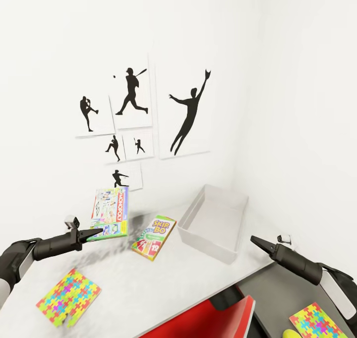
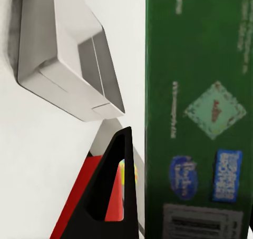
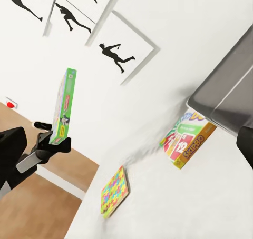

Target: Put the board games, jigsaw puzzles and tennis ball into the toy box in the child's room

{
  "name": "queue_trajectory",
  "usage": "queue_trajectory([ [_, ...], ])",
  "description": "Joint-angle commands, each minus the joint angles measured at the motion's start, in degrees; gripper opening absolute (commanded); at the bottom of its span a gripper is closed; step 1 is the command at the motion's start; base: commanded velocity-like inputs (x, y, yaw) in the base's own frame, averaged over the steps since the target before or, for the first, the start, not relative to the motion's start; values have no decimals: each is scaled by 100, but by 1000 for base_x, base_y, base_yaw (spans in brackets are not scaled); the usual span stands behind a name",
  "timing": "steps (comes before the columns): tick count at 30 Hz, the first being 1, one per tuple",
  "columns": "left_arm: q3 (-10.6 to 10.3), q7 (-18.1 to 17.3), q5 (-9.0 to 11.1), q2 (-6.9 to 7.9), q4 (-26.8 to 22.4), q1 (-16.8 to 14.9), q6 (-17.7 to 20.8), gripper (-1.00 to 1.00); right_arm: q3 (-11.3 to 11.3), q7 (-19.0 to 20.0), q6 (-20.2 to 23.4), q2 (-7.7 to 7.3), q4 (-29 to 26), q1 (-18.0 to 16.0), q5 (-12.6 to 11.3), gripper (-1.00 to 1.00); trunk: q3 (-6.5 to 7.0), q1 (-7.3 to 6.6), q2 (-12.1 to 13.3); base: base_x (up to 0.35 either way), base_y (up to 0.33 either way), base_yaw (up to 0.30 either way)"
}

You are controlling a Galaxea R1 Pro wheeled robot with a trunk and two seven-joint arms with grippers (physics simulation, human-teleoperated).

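While toy box point(image 1: 214, 224) sits empty on table point(image 1: 148, 288), left gripper point(image 1: 96, 234) clenches Monopoly box point(image 1: 111, 213) aloft; right gripper point(image 1: 254, 239) state unclear.

Bright even render; soft shadows on table point(image 1: 163, 288); wrist close-ups blurred.
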Motion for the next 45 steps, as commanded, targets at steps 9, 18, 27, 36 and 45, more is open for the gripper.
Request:
queue_trajectory([
  [9, 8, -23, -5, 3, -4, -5, 57, -100, 2, -9, 63, -2, 3, -5, -29, 100, -14, 4, -14, 128, 0, 0],
  [18, 6, -23, -2, -2, -4, -5, 57, -100, 2, -10, 56, -2, 11, -5, -33, 100, -14, 4, -14, 182, 0, 0],
  [27, 4, -23, -2, -5, -4, -5, 57, -100, 2, -16, 34, -2, 18, -5, -33, 100, -14, 4, -14, 91, -4, 0],
  [36, 6, -23, -2, -5, -4, -5, 57, -100, 2, -18, 28, -2, 18, -5, -33, 100, -14, 4, -14, 19, -3, 0],
  [45, -236, 55, -182, -269, 291, -16, 12, -100, -23, -128, -4, 147, 61, -5, -2, 100, -14, 4, -14, 0, 0, 0],
])
